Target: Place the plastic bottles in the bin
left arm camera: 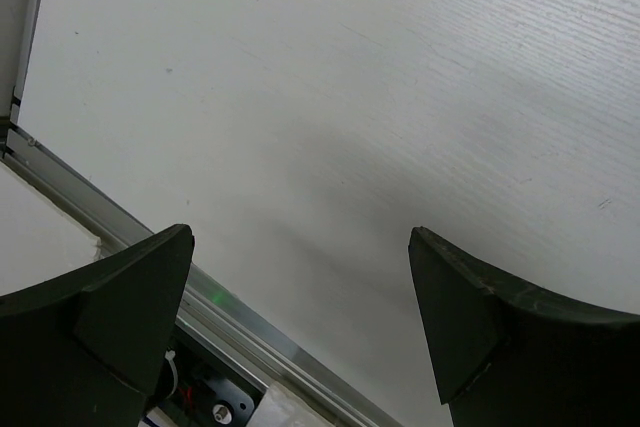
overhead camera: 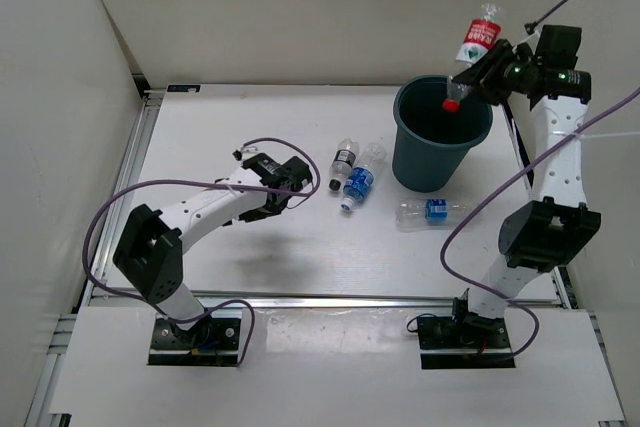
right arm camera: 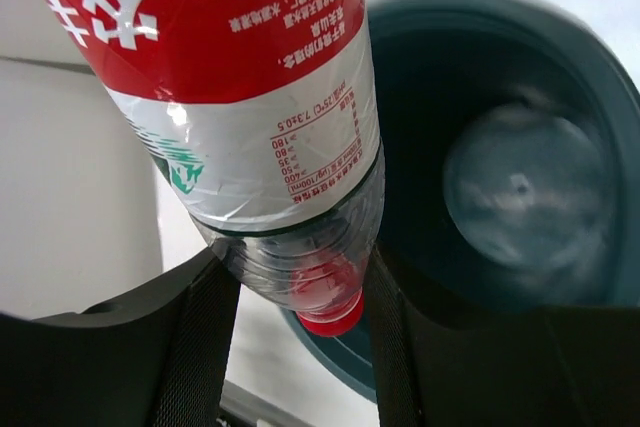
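A clear bottle with a red label (overhead camera: 476,45) (right arm camera: 250,97) hangs tilted, red cap down, over the dark teal bin (overhead camera: 432,162) (right arm camera: 565,42). My right gripper (overhead camera: 478,75) (right arm camera: 300,297) is shut on its neck end. Three other bottles lie on the table. One has a dark band (overhead camera: 343,161), one a blue band (overhead camera: 360,183), and another with a blue band (overhead camera: 432,211) lies in front of the bin. My left gripper (overhead camera: 300,187) (left arm camera: 300,247) is open just left of the first two, with only bare table between its fingers (left arm camera: 130,297).
White walls close in the table on the left, back and right. A metal rail (left arm camera: 240,322) runs along the table's near edge. The right arm's purple cable (overhead camera: 470,217) loops above the lying bottle.
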